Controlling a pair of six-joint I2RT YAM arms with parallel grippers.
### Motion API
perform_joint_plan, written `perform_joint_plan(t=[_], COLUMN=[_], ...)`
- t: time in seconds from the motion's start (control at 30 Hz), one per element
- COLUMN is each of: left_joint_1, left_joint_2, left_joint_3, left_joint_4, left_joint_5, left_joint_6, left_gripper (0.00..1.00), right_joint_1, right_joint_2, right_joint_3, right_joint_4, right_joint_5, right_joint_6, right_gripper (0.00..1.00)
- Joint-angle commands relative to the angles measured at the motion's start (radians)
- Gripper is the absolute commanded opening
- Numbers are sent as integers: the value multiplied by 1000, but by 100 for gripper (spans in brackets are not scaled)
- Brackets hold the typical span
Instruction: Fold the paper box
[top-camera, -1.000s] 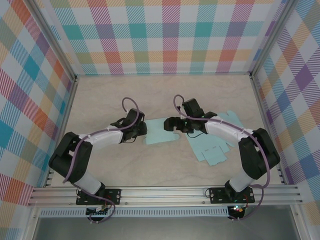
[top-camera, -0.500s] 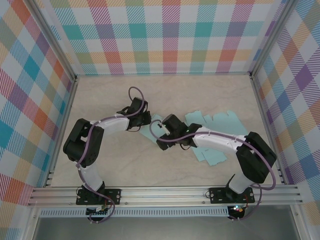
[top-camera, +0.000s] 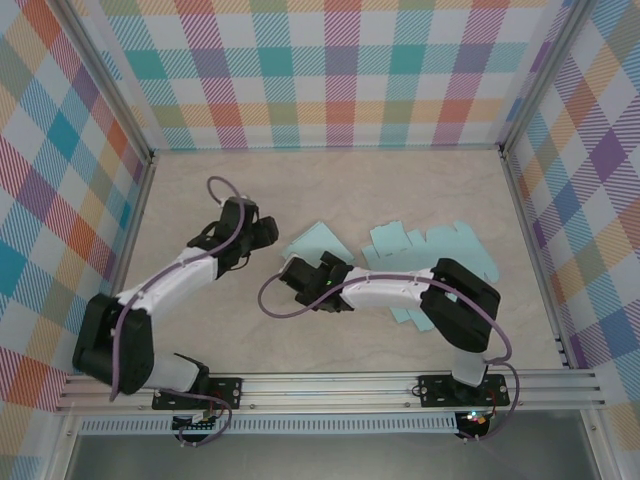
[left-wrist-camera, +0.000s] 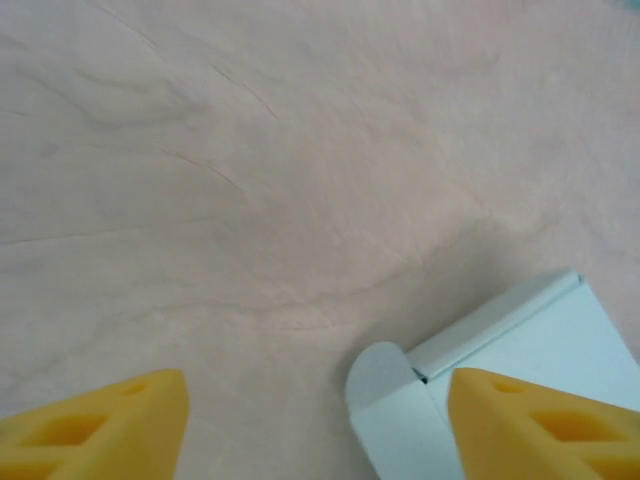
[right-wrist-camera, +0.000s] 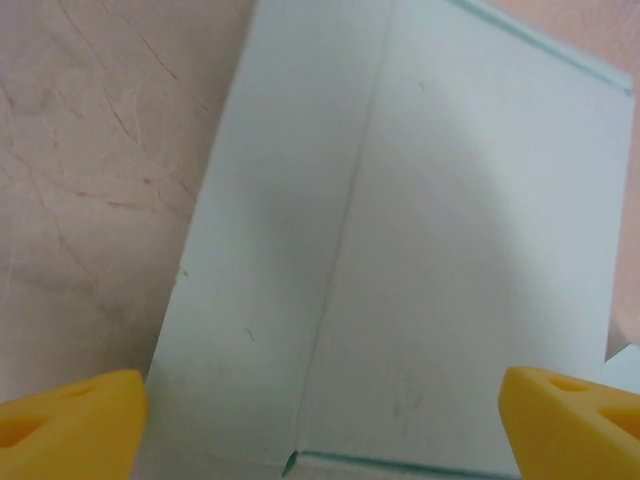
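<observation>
Nearest us, the right tool (top-camera: 300, 273) hangs with its yellow fingertips spread wide over a panel of the pale mint, flat-cut cardboard paper box (top-camera: 318, 240). It holds nothing, and a pressed crease runs up the panel between the fingertips. Just beyond, toward the left edge of the pale wood-grain desk (top-camera: 420, 185), the left tool (top-camera: 262, 232) is also spread wide and empty, with a small rounded tab (left-wrist-camera: 378, 368) of the box beside one fingertip. The box lies mostly folded around the desk's middle, and separate flat sheets with notched flaps lie toward the right edge.

We judge the sheet light and thin, stiff within a panel yet ready to hinge at its creases. It will likely slide on the smooth desk and may crumple if pinched hard. We would grip a flap by its free edge, close to a crease, while the other tool pins the neighbouring panel. We see no brand, label or writing on it.
</observation>
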Motion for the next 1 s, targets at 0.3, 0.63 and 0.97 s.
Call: perform_joint_plan(t=[0.3, 0.63, 0.97], left_joint_1=[29, 29, 29], left_joint_2=[-307, -455, -566], left_joint_3=[-100, -142, -196], left_joint_4=[-168, -205, -206], left_joint_5=[-216, -323, -407], left_joint_6=[-4, -33, -48], left_gripper=[78, 100, 100], right_joint_1=[19, 28, 28], right_joint_2=[-60, -6, 190], right_joint_3=[128, 206, 323], right_joint_4=[-188, -240, -240], right_joint_5=[96, 97, 160], right_joint_6=[82, 114, 82], right_gripper=[93, 87, 87])
